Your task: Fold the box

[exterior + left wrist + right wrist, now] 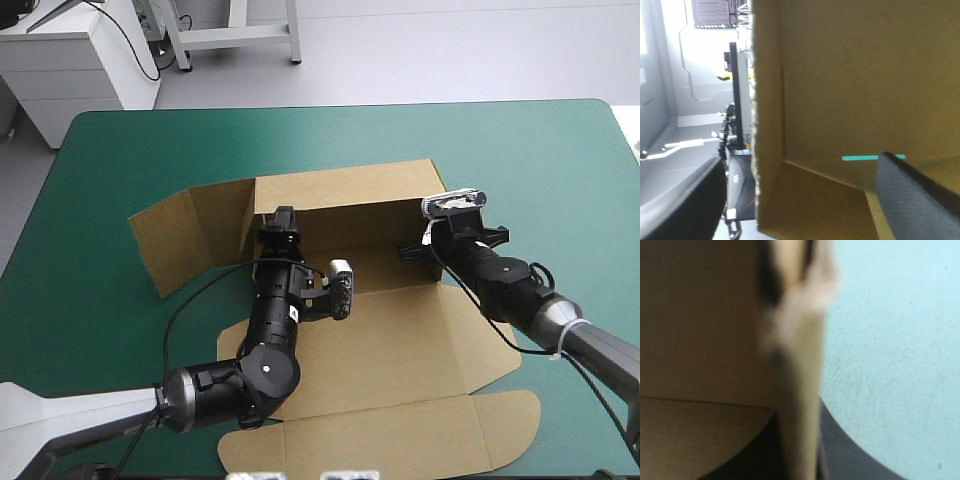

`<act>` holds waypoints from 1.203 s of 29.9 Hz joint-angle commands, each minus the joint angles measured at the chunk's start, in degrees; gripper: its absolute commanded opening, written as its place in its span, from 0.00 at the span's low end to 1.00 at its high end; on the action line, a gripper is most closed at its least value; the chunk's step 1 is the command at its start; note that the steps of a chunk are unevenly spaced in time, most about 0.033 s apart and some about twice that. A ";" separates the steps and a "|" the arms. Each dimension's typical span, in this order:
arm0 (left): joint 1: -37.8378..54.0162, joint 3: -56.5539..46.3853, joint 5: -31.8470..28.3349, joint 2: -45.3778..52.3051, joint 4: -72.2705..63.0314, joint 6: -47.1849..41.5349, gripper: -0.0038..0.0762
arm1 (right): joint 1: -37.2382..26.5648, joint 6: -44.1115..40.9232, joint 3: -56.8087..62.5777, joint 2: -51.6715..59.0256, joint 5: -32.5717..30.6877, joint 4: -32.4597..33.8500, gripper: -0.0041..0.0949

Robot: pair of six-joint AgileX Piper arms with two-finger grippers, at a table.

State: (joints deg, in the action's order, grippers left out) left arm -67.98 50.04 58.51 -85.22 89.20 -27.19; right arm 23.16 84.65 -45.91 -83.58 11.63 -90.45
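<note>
Left gripper [800,161] first: black fingers [920,200] wide apart, bases at the corners, nothing clamped. A raised wall of the brown box [400,345] stands edge-on between them, one finger inside the box and the other outside it. Can't tell if either finger touches the board. Ahead of the inner finger is the inside corner where wall meets floor, with a thin teal-green slit [873,157] showing through the fold. In the high view this gripper sits at the left end of the back wall [350,205]. There the side flap [185,235] splays out to the left, leaning, not tucked.

Right gripper [799,410]: fingers nearly closed, pinching a board edge that runs straight up between them, blurred. The box's inner face is on one side of that edge, bare teal-green cover [120,150] on the other. The high view puts it at the right end of the back wall.

The box sits mid-table, partly formed. Back wall upright, front panels flat toward the near edge, a rounded tab [510,425] at the near right corner lying on the cover. Both arms come in from the near side, the left arm over the flat panels.
</note>
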 commanded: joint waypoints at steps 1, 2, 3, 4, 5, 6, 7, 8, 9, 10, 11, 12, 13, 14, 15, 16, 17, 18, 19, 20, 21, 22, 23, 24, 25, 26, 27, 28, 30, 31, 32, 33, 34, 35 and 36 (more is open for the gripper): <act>-1.78 1.35 3.18 1.75 -3.13 -0.78 0.77 | -2.76 0.57 -1.85 0.60 -2.97 0.97 0.04; -2.00 1.35 3.18 1.75 -3.82 -0.78 0.77 | -3.22 0.57 -2.00 0.52 -3.27 0.97 0.04; -2.54 1.35 3.38 1.75 -4.66 -0.78 0.77 | -3.46 0.92 -2.13 0.35 -3.97 0.97 0.04; -3.05 1.35 3.43 1.75 -5.10 -0.78 0.77 | -3.75 1.64 -2.38 0.18 -4.87 0.97 0.04; -3.49 1.35 4.08 1.75 -5.20 -0.78 0.74 | -3.86 2.02 -2.49 0.03 -5.23 0.97 0.04; -3.93 1.35 4.64 1.75 -5.20 -0.52 0.70 | -3.86 2.01 -2.77 -0.12 -5.23 0.97 0.04; -4.36 1.35 4.94 1.75 -5.50 0.29 0.62 | -3.86 2.01 -2.95 -0.41 -5.23 0.97 0.04; -4.75 1.60 5.61 1.75 -6.08 1.06 0.49 | -3.86 2.01 -3.10 -0.69 -5.50 0.97 0.04; -5.01 1.98 5.90 1.75 -7.65 2.29 0.36 | -3.86 2.01 -3.10 -0.90 -5.78 0.97 0.04; -5.17 2.65 5.77 1.75 -10.15 4.44 0.17 | -3.86 2.01 -3.23 -1.12 -6.42 0.97 0.04; -5.17 3.59 5.35 1.75 -13.47 7.04 0.05 | -3.86 2.01 -3.24 -1.36 -6.91 0.97 0.04; -5.17 4.58 5.09 1.75 -16.56 8.99 0.06 | -3.86 2.01 -3.24 -1.49 -7.36 0.97 0.04; -4.71 6.21 4.79 1.75 -21.14 11.53 0.07 | -3.86 2.01 -3.31 -1.72 -7.46 0.97 0.04; -3.86 8.21 4.36 1.75 -26.91 15.96 0.07 | -3.86 2.01 -3.37 -1.95 -7.46 0.97 0.04; -2.84 10.06 4.11 1.75 -32.19 21.57 0.07 | -3.86 2.01 -3.37 -1.95 -7.36 0.97 0.04; -1.06 12.62 3.68 1.85 -38.98 26.81 0.07 | -3.86 2.01 -3.37 -1.95 -7.17 0.97 0.04; 1.25 15.31 2.95 1.85 -45.17 30.53 0.07 | -3.86 2.01 -3.37 -1.95 -7.07 0.97 0.04; 3.93 17.97 2.32 1.85 -50.94 33.29 0.07 | -3.86 2.01 -3.37 -1.95 -7.07 0.97 0.04; 6.88 20.70 1.47 2.13 -56.12 36.65 0.07 | -3.86 2.01 -3.37 -1.95 -7.19 0.97 0.04; 10.06 23.36 0.49 2.37 -61.13 39.55 0.07 | -3.86 2.01 -3.37 -1.95 -7.20 0.97 0.04; 12.72 25.42 -0.59 2.64 -65.03 41.55 0.07 | -3.86 2.01 -3.37 -1.95 -7.20 0.97 0.04; 16.19 27.71 -1.70 3.15 -69.98 43.72 0.07 | -3.86 2.01 -3.37 -1.95 -7.29 1.24 0.04; 19.85 29.80 -2.53 3.79 -74.52 45.88 0.07 | -3.86 2.01 -3.37 -1.95 -7.29 1.61 0.04; 22.92 31.20 -3.03 4.29 -77.97 47.58 0.07 | -3.86 2.01 -3.37 -1.95 -7.29 1.63 0.04; 26.84 32.57 -3.64 5.01 -82.29 48.97 0.07 | -3.86 2.01 -3.37 -1.95 -7.29 1.63 0.04; 30.92 33.47 -4.27 5.79 -86.42 50.19 0.07 | -3.86 2.01 -3.37 -1.95 -7.29 1.63 0.04; 35.12 33.85 -4.56 6.74 -90.52 51.45 0.07 | -3.86 2.01 -3.37 -1.95 -7.29 1.63 0.04; 39.41 33.85 -5.15 7.81 -94.29 53.02 0.06 | -3.86 2.01 -3.37 -2.05 -7.42 1.63 0.04; 47.23 33.71 -5.03 9.54 -100.90 55.41 0.06 | -3.86 2.01 -3.37 -2.29 -7.66 1.63 0.04; 51.65 33.71 -4.45 10.39 -104.22 56.26 0.06 | -3.86 2.01 -3.37 -2.28 -7.66 1.47 0.04; 56.08 33.71 -3.97 11.17 -107.30 56.78 0.06 | -3.86 2.01 -3.37 -2.43 -7.66 1.47 0.04; 60.56 33.71 -3.29 11.86 -110.05 57.42 0.06 | -3.86 2.01 -3.37 -2.51 -7.93 1.47 0.04; 64.16 33.71 -2.80 12.33 -112.04 57.86 0.06 | -3.86 2.01 -3.37 -2.51 -8.04 1.33 0.04; 68.58 33.71 -2.38 12.83 -114.42 58.28 0.06 | -3.86 2.01 -3.37 -2.55 -7.96 1.33 0.04; 72.95 33.71 -2.11 13.28 -116.88 58.69 0.06 | -3.86 2.01 -3.37 -2.64 -7.96 1.26 0.04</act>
State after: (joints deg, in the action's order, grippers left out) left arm -3.86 81.70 57.72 -74.97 -19.42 30.14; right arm 19.72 86.48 -48.23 -86.45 5.49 -89.06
